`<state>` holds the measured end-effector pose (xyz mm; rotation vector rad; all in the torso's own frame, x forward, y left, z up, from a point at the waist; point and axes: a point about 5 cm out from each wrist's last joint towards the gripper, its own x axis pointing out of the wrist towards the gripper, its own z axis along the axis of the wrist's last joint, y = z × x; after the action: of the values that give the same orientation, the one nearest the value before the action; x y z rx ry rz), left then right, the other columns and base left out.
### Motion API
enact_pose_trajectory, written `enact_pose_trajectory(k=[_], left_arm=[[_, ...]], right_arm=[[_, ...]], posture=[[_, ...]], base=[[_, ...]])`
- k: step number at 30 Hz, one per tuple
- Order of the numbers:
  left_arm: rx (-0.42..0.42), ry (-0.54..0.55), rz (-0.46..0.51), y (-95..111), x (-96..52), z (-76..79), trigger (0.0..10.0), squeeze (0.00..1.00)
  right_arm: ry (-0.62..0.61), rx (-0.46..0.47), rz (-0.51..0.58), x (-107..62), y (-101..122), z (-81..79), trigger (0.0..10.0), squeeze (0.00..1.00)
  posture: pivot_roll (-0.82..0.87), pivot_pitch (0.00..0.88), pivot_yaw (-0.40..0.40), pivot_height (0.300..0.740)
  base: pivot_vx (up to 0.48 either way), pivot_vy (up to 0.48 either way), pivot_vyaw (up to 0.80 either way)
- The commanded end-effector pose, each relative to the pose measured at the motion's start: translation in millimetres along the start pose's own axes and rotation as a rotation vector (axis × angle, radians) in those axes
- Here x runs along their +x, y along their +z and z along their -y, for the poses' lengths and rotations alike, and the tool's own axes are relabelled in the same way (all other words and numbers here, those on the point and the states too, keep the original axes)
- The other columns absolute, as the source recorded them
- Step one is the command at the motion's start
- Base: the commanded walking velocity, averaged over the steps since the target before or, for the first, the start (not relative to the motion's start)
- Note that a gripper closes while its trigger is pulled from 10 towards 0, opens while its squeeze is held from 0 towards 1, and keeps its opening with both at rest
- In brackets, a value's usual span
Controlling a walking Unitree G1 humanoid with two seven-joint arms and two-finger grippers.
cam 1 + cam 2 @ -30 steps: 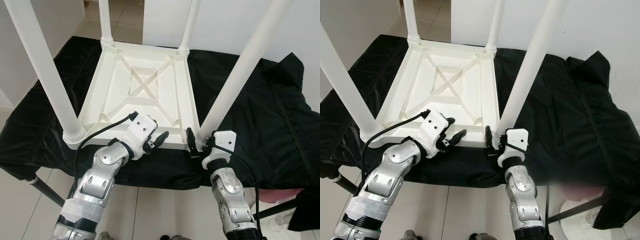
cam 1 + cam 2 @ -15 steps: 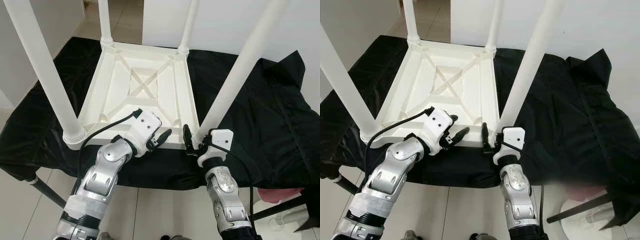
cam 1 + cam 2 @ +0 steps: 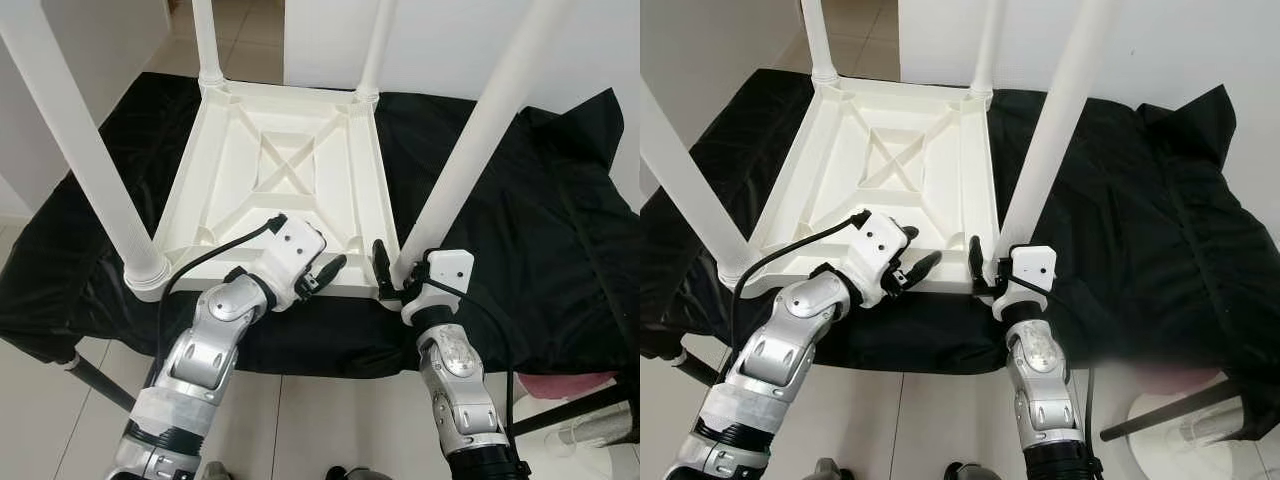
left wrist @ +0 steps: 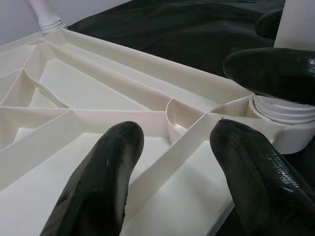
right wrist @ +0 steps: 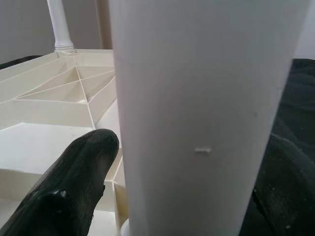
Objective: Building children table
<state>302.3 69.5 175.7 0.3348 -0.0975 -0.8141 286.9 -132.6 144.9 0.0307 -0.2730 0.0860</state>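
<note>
A white plastic children's table (image 3: 215,170) lies upside down on a black cloth (image 3: 520,220), its legs pointing up. My right gripper (image 3: 390,277) is at the base of the near right leg (image 3: 470,150); its fingers (image 5: 74,187) straddle the leg (image 5: 202,113) and press on it. My left gripper (image 3: 327,273) is open, its fingers (image 4: 93,187) hovering over the ribbed underside (image 4: 74,93) close to that same corner socket (image 4: 288,115). The near left leg (image 3: 90,160) and two far legs (image 3: 205,40) stand in their corners.
The black cloth covers a low stand with dark metal legs (image 3: 95,375) over a pale tiled floor (image 3: 310,420). White walls (image 3: 110,40) stand close at left and behind. A pink object (image 3: 560,385) lies on the floor at lower right.
My left gripper has slid right along the table's near edge toward the corner. My right gripper has stayed at the leg's base, shifting only slightly. The head camera moved a little.
</note>
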Motion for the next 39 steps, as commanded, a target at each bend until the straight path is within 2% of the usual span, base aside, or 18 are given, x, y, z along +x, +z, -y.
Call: enact_pose_trajectory(k=[1,10,16,28,39], left_arm=[[0.015,0.031,0.0,-1.2,0.3,1.9,10.0,0.0],[0.013,0.024,0.016,2.3,5.6,5.9,10.0,0.0],[0.009,0.0,0.014,0.8,5.2,12.1,10.0,0.0],[0.015,-0.013,0.02,1.1,4.4,12.0,10.0,0.0],[0.022,-0.005,0.031,3.0,5.8,12.4,10.0,0.0]], right_arm=[[-0.001,-0.007,0.002,-1.0,0.8,-0.5,10.0,0.0],[0.023,-0.023,-0.003,2.3,0.7,-0.4,10.0,0.0],[0.022,-0.019,-0.013,-0.1,0.5,-1.4,10.0,0.0],[0.032,-0.007,-0.016,2.5,0.2,-1.6,10.0,0.0],[0.045,-0.04,0.002,5.2,3.2,-3.6,10.0,0.0]], posture=[[0.0,0.117,-0.03,0.74],[-0.03,0.132,-0.047,0.74],[-0.04,0.132,-0.023,0.74],[-0.04,0.125,-0.027,0.74],[-0.04,0.128,-0.014,0.74]], base=[[0.0,0.0,0.0],[0.0,0.0,0.0],[0.0,0.0,0.0],[0.0,0.0,0.0],[0.0,0.0,0.0]])
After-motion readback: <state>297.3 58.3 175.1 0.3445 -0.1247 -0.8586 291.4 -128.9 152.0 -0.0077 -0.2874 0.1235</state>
